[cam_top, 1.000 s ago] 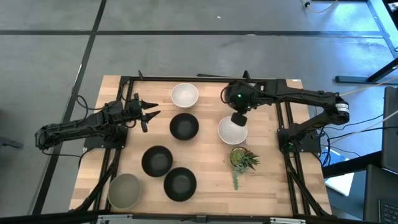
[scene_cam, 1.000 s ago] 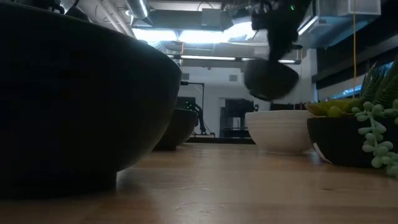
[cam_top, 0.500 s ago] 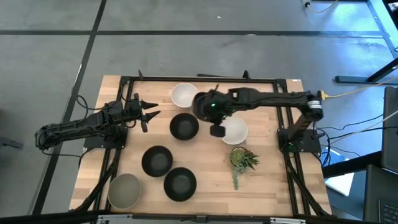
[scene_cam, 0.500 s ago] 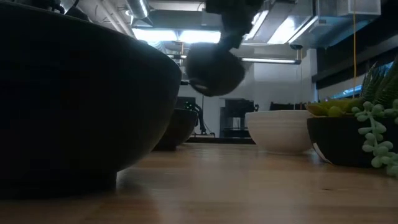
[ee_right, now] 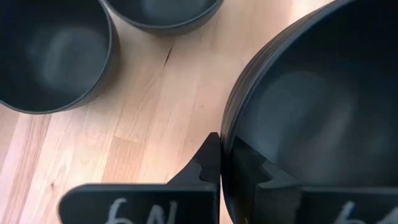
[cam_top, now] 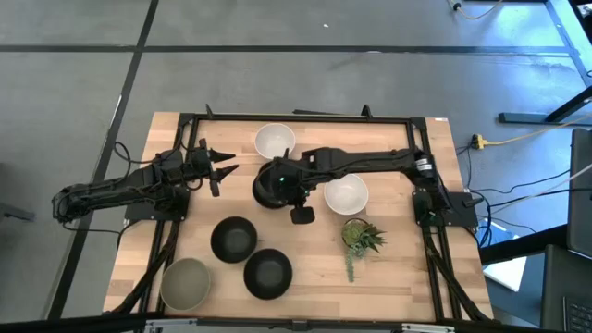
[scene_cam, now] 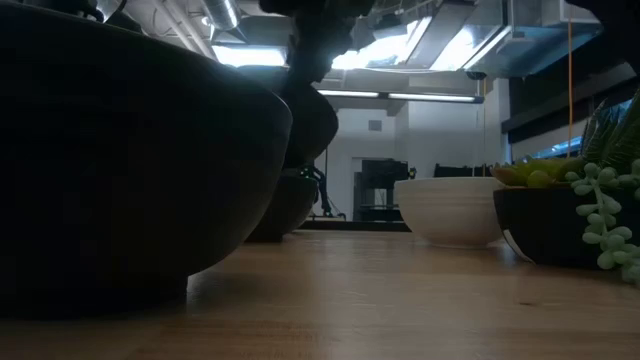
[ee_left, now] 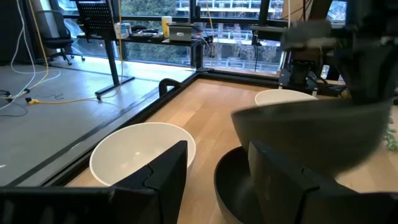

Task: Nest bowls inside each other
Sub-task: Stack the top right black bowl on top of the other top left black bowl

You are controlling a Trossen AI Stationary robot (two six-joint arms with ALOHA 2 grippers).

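My right gripper (cam_top: 282, 185) is shut on a dark bowl (ee_left: 311, 134) and holds it just above a black bowl (ee_left: 233, 186) at mid-table. In the low view the held bowl (scene_cam: 312, 125) hangs over that black bowl (scene_cam: 285, 200). Two more black bowls (cam_top: 233, 239) (cam_top: 268, 273) and a grey-beige bowl (cam_top: 185, 282) stand on their bases toward the near left. One white bowl (cam_top: 275, 141) stands at the far edge and another white bowl (cam_top: 347, 194) right of centre. My left gripper (cam_top: 220, 168) waits open, left of the stack. My right gripper pinches the held bowl's rim (ee_right: 229, 146) with one finger (ee_right: 252, 168) inside the bowl and the other finger (ee_right: 205, 165) outside. The fingers come from above, pointing down. The bowl is lifted clear, close over the black bowl whose rim (ee_right: 245, 81) shows beneath it.
A small green plant in a dark pot (cam_top: 359, 236) stands right of centre, near the second white bowl. Black frame rails (cam_top: 305, 117) run along the table's far edge and both sides. Bare wood lies between the bowls and along the near right.
My right gripper has carried the dark bowl from above the white bowl on the right toward the table's left and downward, ending over the black bowl at mid-table. The bowl stayed in the hold throughout.
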